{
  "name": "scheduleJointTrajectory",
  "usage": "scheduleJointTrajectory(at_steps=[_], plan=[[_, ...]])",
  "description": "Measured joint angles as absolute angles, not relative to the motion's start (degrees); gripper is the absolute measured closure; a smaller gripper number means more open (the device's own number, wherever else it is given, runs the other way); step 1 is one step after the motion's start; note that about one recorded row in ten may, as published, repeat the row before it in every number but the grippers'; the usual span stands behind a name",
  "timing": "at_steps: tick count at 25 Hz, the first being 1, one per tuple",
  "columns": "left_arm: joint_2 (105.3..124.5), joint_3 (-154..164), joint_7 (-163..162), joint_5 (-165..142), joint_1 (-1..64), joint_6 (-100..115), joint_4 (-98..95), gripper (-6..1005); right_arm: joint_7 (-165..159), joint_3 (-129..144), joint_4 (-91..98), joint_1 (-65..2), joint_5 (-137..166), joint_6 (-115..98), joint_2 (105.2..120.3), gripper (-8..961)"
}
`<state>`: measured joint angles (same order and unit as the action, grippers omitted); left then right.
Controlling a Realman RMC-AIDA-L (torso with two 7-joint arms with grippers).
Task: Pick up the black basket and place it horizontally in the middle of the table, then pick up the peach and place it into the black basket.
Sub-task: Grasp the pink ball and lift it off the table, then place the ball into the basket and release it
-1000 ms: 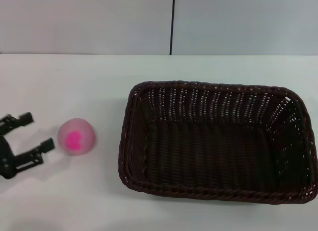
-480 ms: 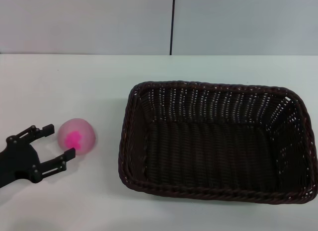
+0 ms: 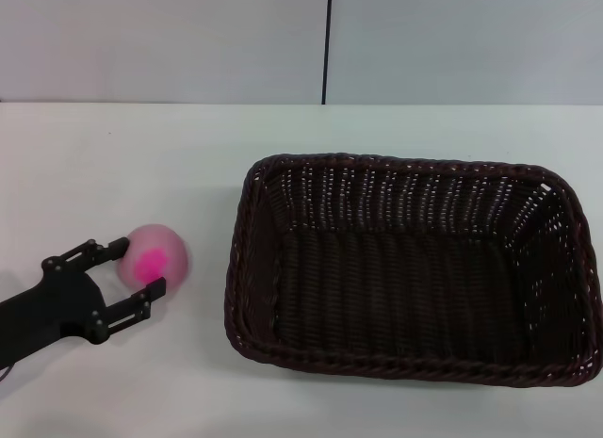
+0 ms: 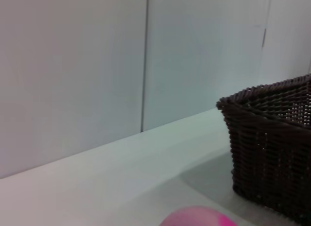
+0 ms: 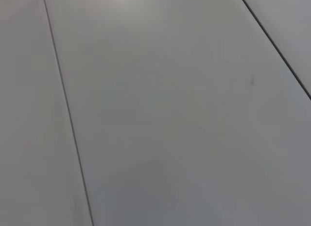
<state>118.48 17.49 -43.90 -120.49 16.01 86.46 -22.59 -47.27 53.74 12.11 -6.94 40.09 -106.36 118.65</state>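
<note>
Your left tool [image 3: 138, 266] flanks the peach [image 3: 155, 257].
Its fingers are spread, not clamped; the black basket [image 3: 412, 267] sits well apart on the worktop [image 3: 141, 155].

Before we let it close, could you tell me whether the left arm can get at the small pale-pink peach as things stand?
Probably yes: the left gripper is open, one finger on each side of the small pale-pink peach, with nothing between them on the white table.

From the head we look down on the worktop [image 3: 113, 155]; our left wrist skims it low, sharing the black basket [image 3: 410, 268].
</note>
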Motion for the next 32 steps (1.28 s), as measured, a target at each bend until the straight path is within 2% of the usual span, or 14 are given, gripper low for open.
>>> scheduleJointTrajectory(at_steps=[6, 16, 24, 32], plan=[[118.53, 17.2, -41.5, -120.1, 16.3, 86.4, -22.0, 250, -47.3, 53.6, 11.0, -6.9, 39.9, -105.3, 118.66, 399], [118.38, 15.9, -36.5, -114.5, 15.4, 87.2, -20.0, 723, -47.2, 53.5, 10.3, -6.9, 39.6, -104.7, 118.74, 398], [118.09, 15.9, -39.8, -107.6, 14.8, 95.8, -21.7, 777, -47.2, 53.5, 10.1, -7.1, 39.6, -104.1, 118.74, 398], [118.49, 19.1, -43.9, -106.3, 18.4, 108.3, -22.0, 844, -47.2, 53.5, 10.0, -7.4, 39.6, -104.1, 118.77, 399]])
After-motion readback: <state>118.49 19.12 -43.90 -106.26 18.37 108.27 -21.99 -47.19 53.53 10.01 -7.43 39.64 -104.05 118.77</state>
